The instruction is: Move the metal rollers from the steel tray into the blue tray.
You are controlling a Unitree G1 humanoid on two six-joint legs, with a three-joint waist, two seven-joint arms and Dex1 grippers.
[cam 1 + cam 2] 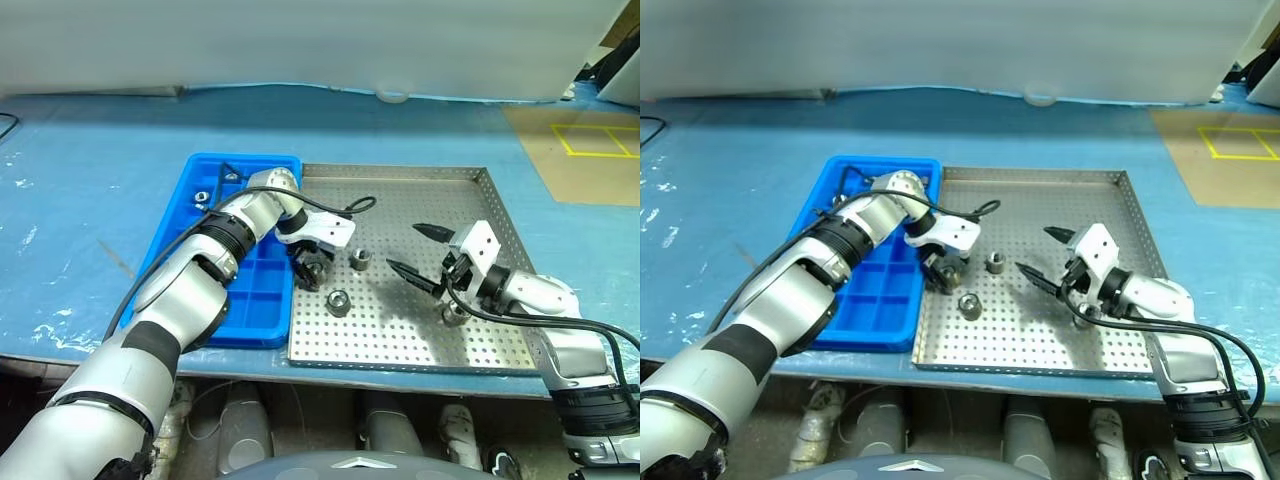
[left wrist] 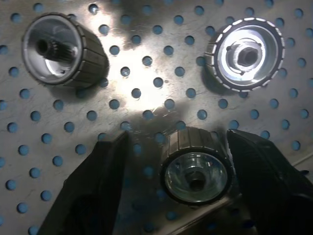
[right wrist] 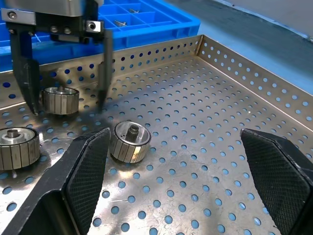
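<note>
A blue-covered table (image 1: pixel 90 180) carries the blue tray (image 1: pixel 255 290) on the left and the steel tray (image 1: pixel 420 340) touching its right side. The left gripper (image 1: pixel 310 270) points down at the steel tray's left edge, its fingers (image 2: pixel 93 191) straddling one roller (image 2: pixel 197 164) with gaps either side, apparently not yet gripping. Two more metal rollers (image 1: pixel 359 259) (image 1: pixel 339 301) lie just right of it. The right gripper (image 1: pixel 418 252) hovers wide open over the tray's right half, empty.

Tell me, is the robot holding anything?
Not yet. The left tool straddles one roller lying on the steel tray, fingers clear of its ribbed sides. The right tool is open, holding nothing.
</note>
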